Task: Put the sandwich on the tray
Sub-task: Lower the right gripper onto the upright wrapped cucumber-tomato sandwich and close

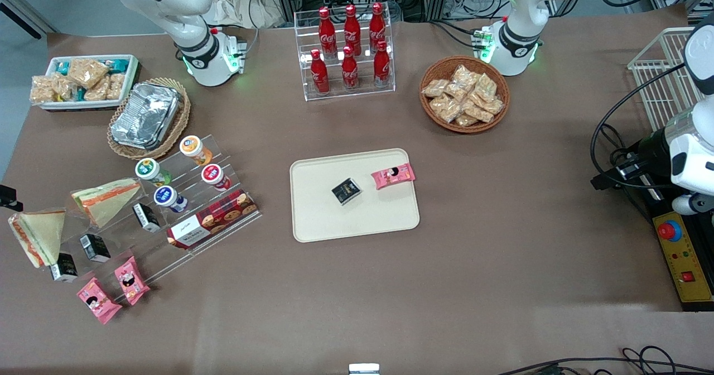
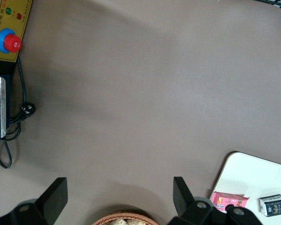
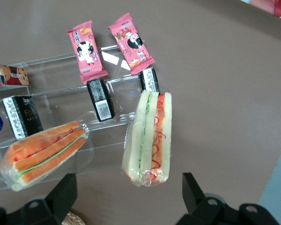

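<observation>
Gripper [image 3: 126, 199] hovers over sandwich [image 3: 149, 138], jaws spread, empty. Sandwich on clear rack, 9 o'clock of tray [image 1: 312, 219]. Risk: slick wrap slips, or jaws clip neighbouring wedge [image 3: 42, 152].

Brown matte table [image 1: 502, 263] carries: large flat cream-beige rectangular plastic tray [image 1: 318, 219] near centre; clear acrylic rack of red cola bottles [image 1: 345, 51] farther from front camera; round wicker basket of snack packs [image 1: 464, 94] toward parked arm's end. Toward working arm's end: white bin of snack packs [image 1: 83, 81], wicker basket with crinkled foil containers [image 1: 148, 117], clear stepped acrylic display stand [image 1: 167, 219]. Gripper [image 3: 126, 199] hangs above that stand, fingers spread.
</observation>
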`<state>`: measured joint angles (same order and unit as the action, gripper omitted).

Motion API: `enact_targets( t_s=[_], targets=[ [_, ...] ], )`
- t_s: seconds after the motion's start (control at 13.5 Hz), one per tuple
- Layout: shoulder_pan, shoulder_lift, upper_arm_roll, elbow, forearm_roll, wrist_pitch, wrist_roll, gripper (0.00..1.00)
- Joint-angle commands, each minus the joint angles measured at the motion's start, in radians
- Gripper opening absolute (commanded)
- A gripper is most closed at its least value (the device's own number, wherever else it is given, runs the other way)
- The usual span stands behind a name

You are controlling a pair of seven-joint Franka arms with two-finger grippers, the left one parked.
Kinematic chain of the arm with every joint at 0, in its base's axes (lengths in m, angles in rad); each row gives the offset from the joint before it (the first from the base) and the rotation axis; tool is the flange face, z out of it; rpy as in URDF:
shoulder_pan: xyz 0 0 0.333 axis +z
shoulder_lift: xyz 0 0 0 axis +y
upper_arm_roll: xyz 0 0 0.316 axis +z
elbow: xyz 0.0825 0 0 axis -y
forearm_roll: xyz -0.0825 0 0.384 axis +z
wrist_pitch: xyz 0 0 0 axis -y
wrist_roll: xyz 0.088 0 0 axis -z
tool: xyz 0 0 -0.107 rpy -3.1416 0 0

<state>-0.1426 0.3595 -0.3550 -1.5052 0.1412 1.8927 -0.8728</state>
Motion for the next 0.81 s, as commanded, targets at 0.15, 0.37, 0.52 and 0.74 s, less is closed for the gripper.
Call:
enact_targets(
  t_s=[0.15, 0.37, 0.52, 0.74],
  targets=[
    [-0.035, 0.051, 0.001, 0.007, 0.034, 0.054, -0.055, 1.00],
    [-0.037, 0.068, -0.001, -0.032, 0.070, 0.095, -0.072, 1.00],
    [-0.037, 0.067, -0.001, -0.104, 0.072, 0.172, -0.071, 1.00],
    [-0.037, 0.075, -0.001, -0.135, 0.081, 0.201, -0.069, 1.00]
  ],
)
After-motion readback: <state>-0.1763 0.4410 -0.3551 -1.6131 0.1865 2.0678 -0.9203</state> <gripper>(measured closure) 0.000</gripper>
